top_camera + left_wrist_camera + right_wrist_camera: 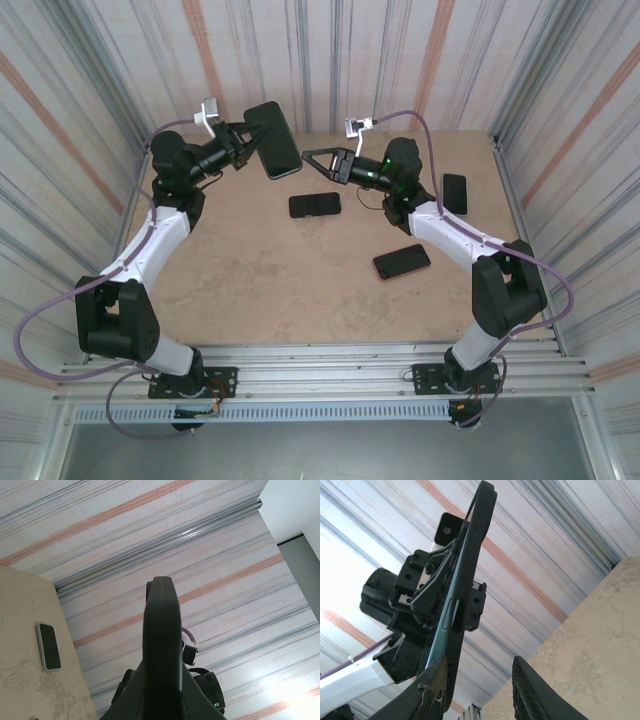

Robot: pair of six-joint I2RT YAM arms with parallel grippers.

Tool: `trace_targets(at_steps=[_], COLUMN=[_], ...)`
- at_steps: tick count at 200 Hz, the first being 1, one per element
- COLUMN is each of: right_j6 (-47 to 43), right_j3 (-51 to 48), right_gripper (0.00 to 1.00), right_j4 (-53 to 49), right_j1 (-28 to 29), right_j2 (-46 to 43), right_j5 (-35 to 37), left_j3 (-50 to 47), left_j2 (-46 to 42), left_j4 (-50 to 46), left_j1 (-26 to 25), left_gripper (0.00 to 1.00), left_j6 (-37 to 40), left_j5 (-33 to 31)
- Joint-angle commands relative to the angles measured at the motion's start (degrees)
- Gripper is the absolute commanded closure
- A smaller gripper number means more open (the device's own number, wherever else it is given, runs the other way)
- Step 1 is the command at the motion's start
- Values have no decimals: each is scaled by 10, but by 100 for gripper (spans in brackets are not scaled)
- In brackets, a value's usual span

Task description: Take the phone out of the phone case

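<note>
A phone in a black phone case (273, 140) is held up above the back of the table, with my left gripper (250, 140) shut on it. In the left wrist view the case (161, 630) is edge-on, rising between my left gripper's (161, 692) jaws. My right gripper (306, 157) stands open just right of the case's lower end. In the right wrist view the case (470, 565) shows a slot in its side, and the phone's teal edge (436, 647) runs along it. The left finger (427, 695) of my right gripper (480, 692) lies against the case's lower end; the right finger (532, 695) is apart.
Three other phones lie flat on the table: a black one (315, 205) in the middle, one with a reddish rim (402, 261) nearer the front, and a dark one (454, 193) at the right. The left wrist view has a light-cased phone (48, 646) on the table. Striped walls enclose the table.
</note>
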Motion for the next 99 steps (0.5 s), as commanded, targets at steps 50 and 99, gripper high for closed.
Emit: trace_targets(at_steps=[50, 99], right_j6=[-5, 3], right_j3=[2, -6], right_gripper=[64, 65], right_j4=[-20, -34], right_j1=[15, 16], right_j2=[2, 3], right_j5=[-31, -29], left_j3=[-11, -11], left_j2=[-30, -38], left_j4=[55, 76], left_j1=[-8, -12], left_gripper=[100, 100], left_j6=[-22, -50], left_j5=[-26, -40])
